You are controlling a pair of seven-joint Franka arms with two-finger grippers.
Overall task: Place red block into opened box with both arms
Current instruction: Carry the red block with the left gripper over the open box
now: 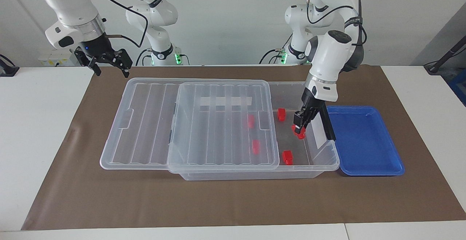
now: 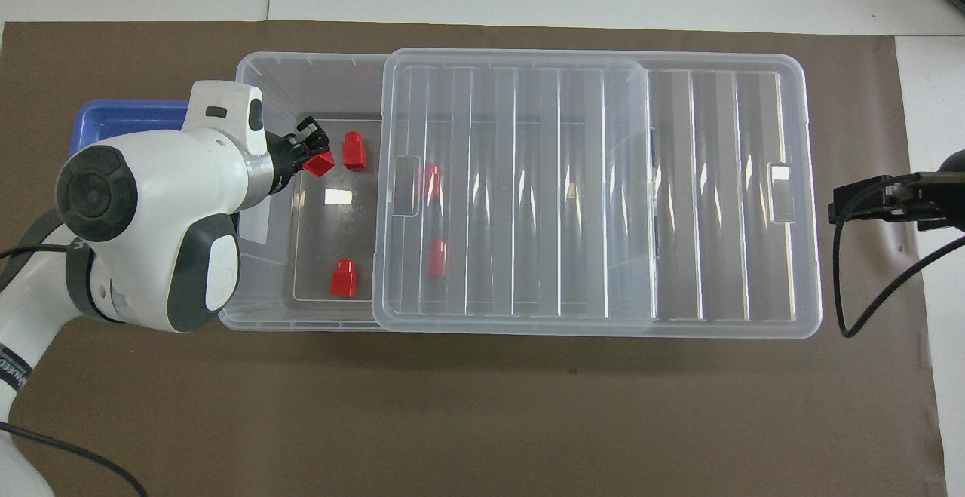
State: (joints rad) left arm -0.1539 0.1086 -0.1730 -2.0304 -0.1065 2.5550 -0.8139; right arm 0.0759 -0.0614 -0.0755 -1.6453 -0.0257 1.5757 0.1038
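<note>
My left gripper (image 1: pixel 298 124) (image 2: pixel 310 151) is shut on a red block (image 1: pixel 299 131) (image 2: pixel 323 164). It holds the block high over the floor of the uncovered end of the clear box (image 1: pixel 255 174) (image 2: pixel 256 78), beside the wall with the black handle bar (image 1: pixel 326 120). Two more red blocks (image 1: pixel 281 114) (image 1: pixel 287 157) lie on the bare floor, and two show through the ribbed lid (image 1: pixel 218 123) (image 2: pixel 588 180). My right gripper (image 1: pixel 111 69) (image 2: pixel 844 207) waits open over the mat by the lid's overhanging end.
A shallow blue tray (image 1: pixel 364 141) (image 2: pixel 121 116) lies against the box's handle end, toward the left arm's end of the table. The lid is slid off toward the right arm's end and covers most of the box. A brown mat (image 1: pixel 233 200) lies under everything.
</note>
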